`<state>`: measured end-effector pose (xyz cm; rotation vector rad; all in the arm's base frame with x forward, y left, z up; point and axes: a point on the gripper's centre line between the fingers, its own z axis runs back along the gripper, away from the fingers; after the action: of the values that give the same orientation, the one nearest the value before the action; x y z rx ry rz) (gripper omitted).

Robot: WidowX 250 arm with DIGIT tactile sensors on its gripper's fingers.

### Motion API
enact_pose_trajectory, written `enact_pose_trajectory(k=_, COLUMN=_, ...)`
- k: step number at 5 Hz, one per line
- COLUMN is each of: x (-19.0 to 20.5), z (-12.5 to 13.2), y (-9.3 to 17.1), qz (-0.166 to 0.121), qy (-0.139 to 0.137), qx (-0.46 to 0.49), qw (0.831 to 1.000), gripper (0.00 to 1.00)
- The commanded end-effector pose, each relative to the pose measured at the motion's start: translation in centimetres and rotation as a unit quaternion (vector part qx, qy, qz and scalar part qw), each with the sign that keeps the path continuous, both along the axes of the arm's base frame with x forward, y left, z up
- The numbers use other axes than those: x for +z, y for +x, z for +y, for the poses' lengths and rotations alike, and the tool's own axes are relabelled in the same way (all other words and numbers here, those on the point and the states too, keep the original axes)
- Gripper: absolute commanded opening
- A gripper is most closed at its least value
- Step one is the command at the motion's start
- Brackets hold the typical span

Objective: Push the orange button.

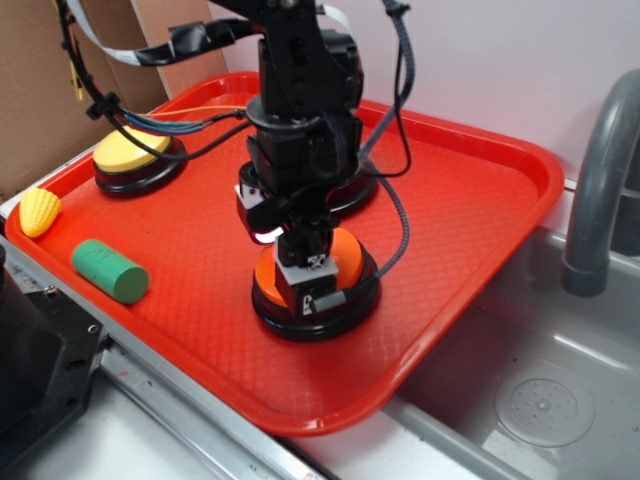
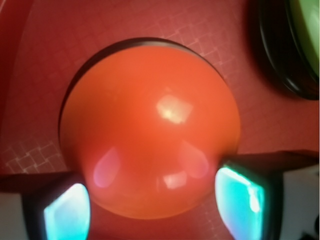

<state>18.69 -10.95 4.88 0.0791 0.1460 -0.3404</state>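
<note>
The orange button [image 1: 346,256] is a glossy dome on a black ring base, standing on the red tray [image 1: 480,200] toward its front. My gripper [image 1: 306,272] hangs straight down over the dome, covering much of it. In the wrist view the orange button [image 2: 150,125] fills most of the picture. The gripper [image 2: 155,210] is open, with one lit fingertip [image 2: 67,212] to the left of the dome's near side and the other to the right. Nothing is held. Whether the fingers touch the cap cannot be told.
A yellow-capped button [image 1: 130,150] stands at the tray's back left. A pale green-capped button [image 2: 306,35] lies just behind the orange one, mostly hidden by the arm in the exterior view. A yellow corn toy [image 1: 38,210] and green cylinder [image 1: 110,270] lie left. A sink [image 1: 540,400] and faucet [image 1: 600,180] are right.
</note>
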Motion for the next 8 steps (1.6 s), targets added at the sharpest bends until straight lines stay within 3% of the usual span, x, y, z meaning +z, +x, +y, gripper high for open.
enact_pose_trajectory(k=1, x=1.7, z=-1.7, y=2.0, qz=-0.035, qy=-0.005, qx=-0.024, qw=0.999, gripper=1.0)
enact_pose_trajectory(k=2, x=3.8, z=-1.3, y=1.6, qz=-0.061, qy=-0.004, qx=-0.021, qw=0.998, gripper=1.0)
enact_pose_trajectory(k=3, x=4.3, z=-1.0, y=1.2, qz=-0.056, qy=-0.01, qx=-0.017, qw=0.998, gripper=1.0)
enact_pose_trajectory(k=6, x=-1.4, z=-0.4, y=1.8, qz=-0.048, qy=-0.033, qx=-0.017, qw=0.998, gripper=1.0)
enact_pose_trajectory(k=7, x=-0.3, z=-0.5, y=1.9, qz=-0.051, qy=-0.025, qx=-0.023, qw=0.998, gripper=1.0)
enact_pose_trajectory(k=8, x=3.6, z=-0.4, y=2.1, qz=-0.06, qy=-0.008, qx=-0.03, qw=0.998, gripper=1.0)
